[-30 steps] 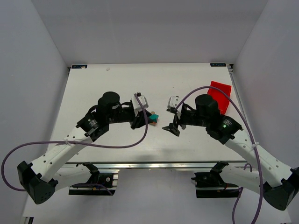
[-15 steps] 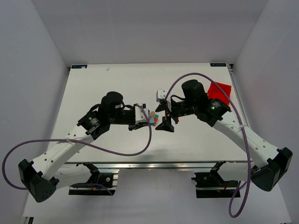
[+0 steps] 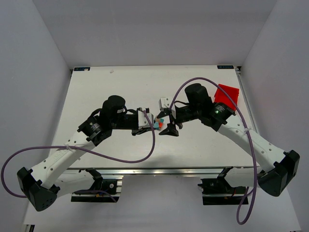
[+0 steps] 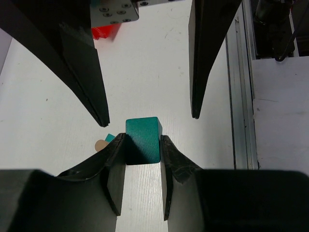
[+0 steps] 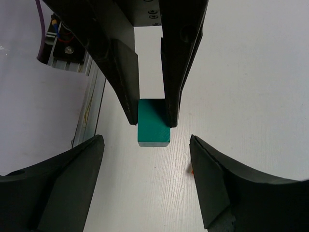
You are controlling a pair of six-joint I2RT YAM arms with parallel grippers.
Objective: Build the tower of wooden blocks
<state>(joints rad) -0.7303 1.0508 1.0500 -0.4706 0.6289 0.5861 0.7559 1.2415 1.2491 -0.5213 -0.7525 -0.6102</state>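
A teal block [image 4: 142, 140] sits between the fingers of my left gripper [image 4: 142, 141], which is shut on its two sides well above the white table [image 4: 145, 72]. In the right wrist view the same teal block [image 5: 153, 128] pokes out from the left gripper's black fingers [image 5: 126, 82]. My right gripper [image 5: 146, 143] faces it, open wide, one finger on either side and touching nothing. From above, the teal block [image 3: 162, 120] lies between my left gripper [image 3: 153, 119] and my right gripper [image 3: 169, 127], with a red block [image 3: 158, 124] close beside it. A tan piece [image 4: 100, 144] peeks past my left finger.
A red plastic bin [image 3: 227, 96] stands at the table's right side, behind the right arm, and a corner of the red bin [image 4: 104, 32] also shows in the left wrist view. The table's near edge rail [image 4: 241, 96] runs close by. Purple cables loop off both arms.
The right arm has moved a little left until its open fingers flank the teal block. The left gripper has stayed nearly in place, still holding that block.
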